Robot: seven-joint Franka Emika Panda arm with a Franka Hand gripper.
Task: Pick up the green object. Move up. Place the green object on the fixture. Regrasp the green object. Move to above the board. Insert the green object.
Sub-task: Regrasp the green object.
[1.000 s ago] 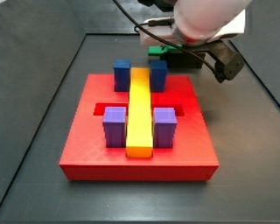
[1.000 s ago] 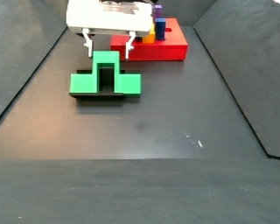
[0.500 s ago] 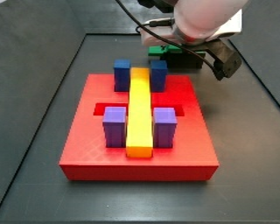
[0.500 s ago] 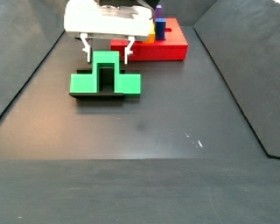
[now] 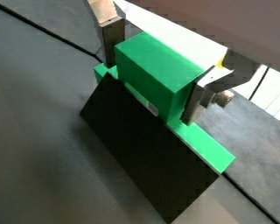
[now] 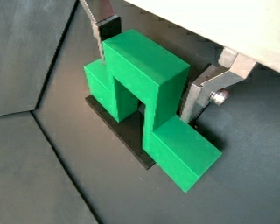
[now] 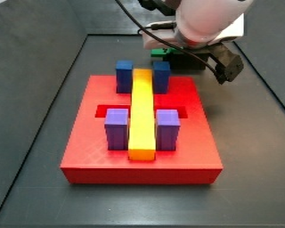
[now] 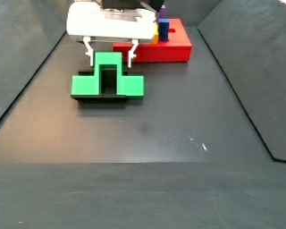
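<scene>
So compared to half a second back, basically nothing has shifted except the gripper (image 8: 110,52) looks a touch lower over the green object (image 8: 107,78). The green object sits on the fixture (image 5: 143,153), directly under the gripper, and hasn't budged. In both wrist views the fingers (image 6: 208,92) straddle the raised centre of the block with a sliver of gap on each side, so the jaws are open and holding nothing. The board (image 7: 139,142) with its yellow bar (image 7: 142,114) lies off beyond the gripper, same as before.
</scene>
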